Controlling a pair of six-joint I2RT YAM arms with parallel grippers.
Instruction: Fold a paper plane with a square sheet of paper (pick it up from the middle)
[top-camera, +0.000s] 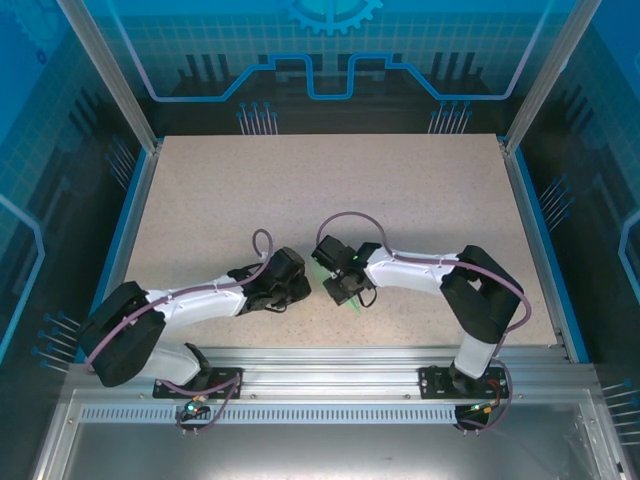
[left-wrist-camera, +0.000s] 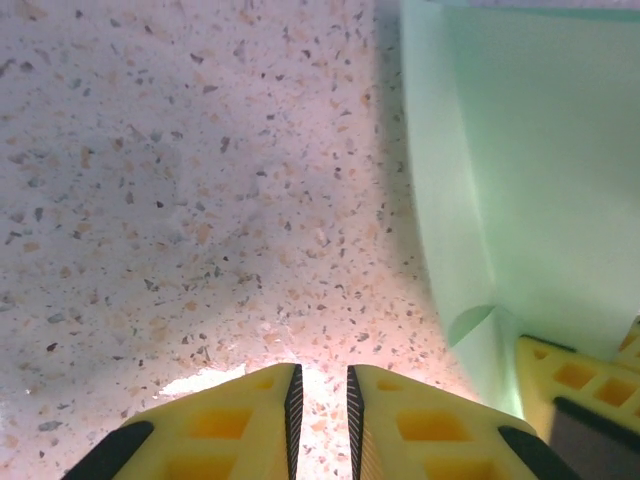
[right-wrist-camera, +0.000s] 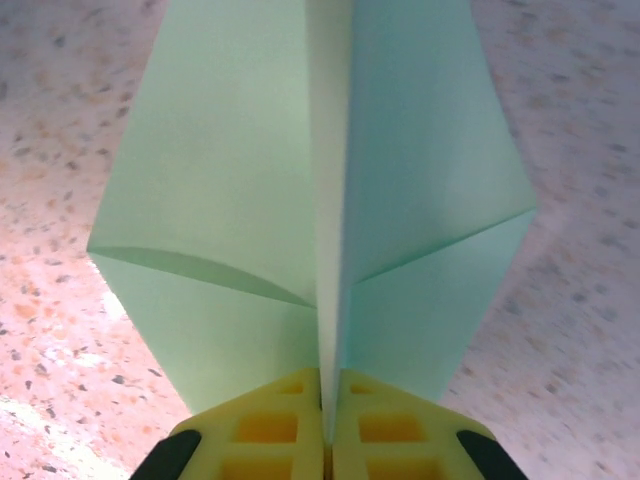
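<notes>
Mint-green thin sheet of paper (right-wrist-camera: 240, 200), centre-creased: likely light, limp and crush-prone, stiffest at the crease, where the right claw (right-wrist-camera: 326, 400) clamps it over the speckled tabletop (left-wrist-camera: 150, 200). The left claw (left-wrist-camera: 320, 400), nearly closed and empty, sits just left.

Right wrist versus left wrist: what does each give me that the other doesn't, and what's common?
Right wrist: the right gripper shut on the paper at its centre crease, a folded flap spread to each side. Left wrist: the left gripper, fingers close together with nothing between them, over bare table beside the paper's edge. Both: the mint paper and the speckled table.
</notes>
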